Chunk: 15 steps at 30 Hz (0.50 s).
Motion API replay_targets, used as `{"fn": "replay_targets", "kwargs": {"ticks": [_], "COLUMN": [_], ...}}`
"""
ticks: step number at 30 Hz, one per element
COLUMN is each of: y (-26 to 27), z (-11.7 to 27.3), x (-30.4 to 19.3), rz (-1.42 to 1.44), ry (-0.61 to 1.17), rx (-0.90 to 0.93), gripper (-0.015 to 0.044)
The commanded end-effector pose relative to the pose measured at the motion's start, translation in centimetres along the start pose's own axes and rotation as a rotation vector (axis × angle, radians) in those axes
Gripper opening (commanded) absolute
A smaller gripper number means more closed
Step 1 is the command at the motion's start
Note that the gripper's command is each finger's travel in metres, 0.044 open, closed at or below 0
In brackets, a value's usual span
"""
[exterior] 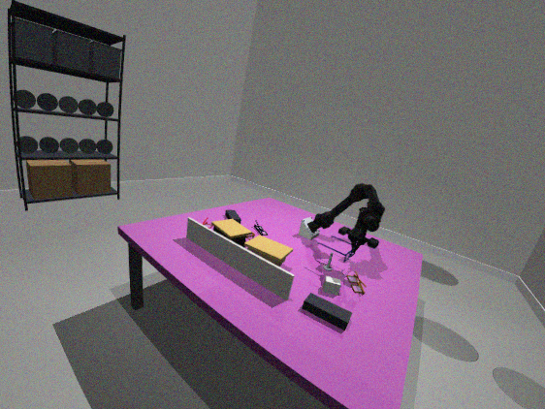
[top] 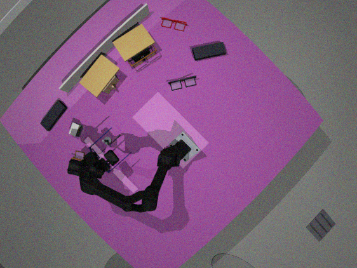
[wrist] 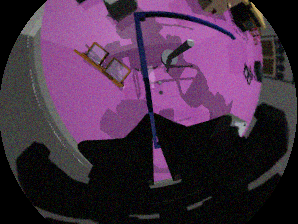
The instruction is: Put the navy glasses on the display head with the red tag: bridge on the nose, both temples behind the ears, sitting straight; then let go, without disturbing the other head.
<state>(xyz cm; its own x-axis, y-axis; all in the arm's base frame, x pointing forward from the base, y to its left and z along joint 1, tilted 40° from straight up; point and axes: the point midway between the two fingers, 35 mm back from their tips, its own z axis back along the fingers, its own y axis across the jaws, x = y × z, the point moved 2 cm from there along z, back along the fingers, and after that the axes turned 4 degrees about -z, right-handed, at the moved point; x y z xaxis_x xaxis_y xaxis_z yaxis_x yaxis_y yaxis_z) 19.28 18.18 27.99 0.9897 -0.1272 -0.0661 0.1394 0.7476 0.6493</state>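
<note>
The claw is nearly closed, with the navy glasses gripped by the frame between its fingers. The glasses are held above the magenta desk, near a small upright post and the orange-framed glasses; neither display head is reached by them.

Part of the navy frame is covered by the dark arm in the top view, and in the wrist view only one temple and part of the front can be made out. The faces of the heads are hidden beneath tan boards, and a red tag cannot be made out.
</note>
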Motion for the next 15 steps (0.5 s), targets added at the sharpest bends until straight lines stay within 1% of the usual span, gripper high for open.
{"fn": "replay_targets", "kwargs": {"ticks": [1, 4, 8, 15], "y": [0.1, 0.1, -0.1, -2.4], "z": [1.8, 2.7, 2.7, 2.2], "x": [0.1, 0.1, 0.4, 3.5], "rz": [0.006, 0.005, -0.009, -0.186], "ry": [-0.001, -0.001, -0.002, -0.018], "rx": [0.004, 0.005, 0.002, -0.03], "gripper": [0.0, 0.0, 0.0, 0.0]}}
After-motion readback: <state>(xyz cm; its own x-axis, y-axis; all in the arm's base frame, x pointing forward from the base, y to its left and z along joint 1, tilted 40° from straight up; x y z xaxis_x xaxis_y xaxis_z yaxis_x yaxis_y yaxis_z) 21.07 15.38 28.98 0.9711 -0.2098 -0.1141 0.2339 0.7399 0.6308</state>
